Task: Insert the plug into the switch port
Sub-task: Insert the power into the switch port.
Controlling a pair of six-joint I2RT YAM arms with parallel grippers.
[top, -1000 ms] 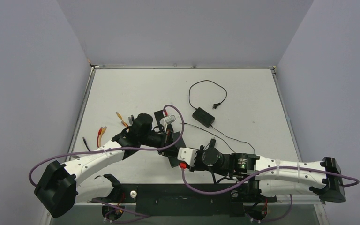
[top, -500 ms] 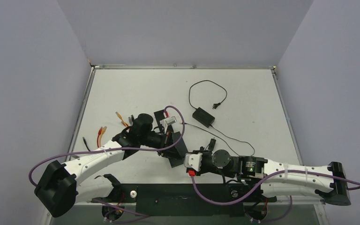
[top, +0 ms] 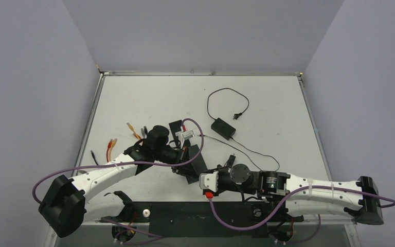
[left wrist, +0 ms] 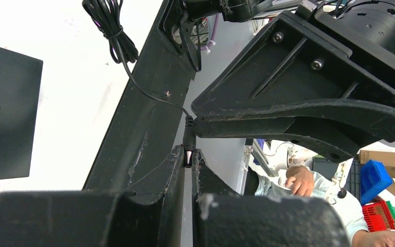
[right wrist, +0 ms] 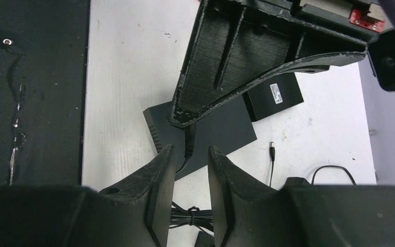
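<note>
Your left pincer (left wrist: pixel 188 157) is pressed together on the plug (left wrist: pixel 189 135), pinching its metal tip between the two fingertips, and the thin black lead (left wrist: pixel 149 95) runs up and away from it. In the right wrist view the plug hangs from the tip of that pincer, straight in front of the switch (right wrist: pixel 226 128). It overlaps the switch's plain top, not the end that carries the row of small openings. You cannot tell from these views whether the plug touches the switch or is held just off it. Your right pincer (right wrist: pixel 191 150) is part-way spread on the near side of the switch. Its two fingers stand to either side of the plug with a gap on each side, so it grips nothing. From above, both pincers meet over the switch (top: pixel 194 163), which lies flat on the desk (top: pixel 267 103), and the arms hide the plug there. The black power adapter (right wrist: pixel 275 95) with its white label sits just beyond the switch. A loose second connector (right wrist: pixel 271 151) lies on the desk beside the switch. A tied bundle of black cable (right wrist: pixel 182 213) rests just in front of the switch.
</note>
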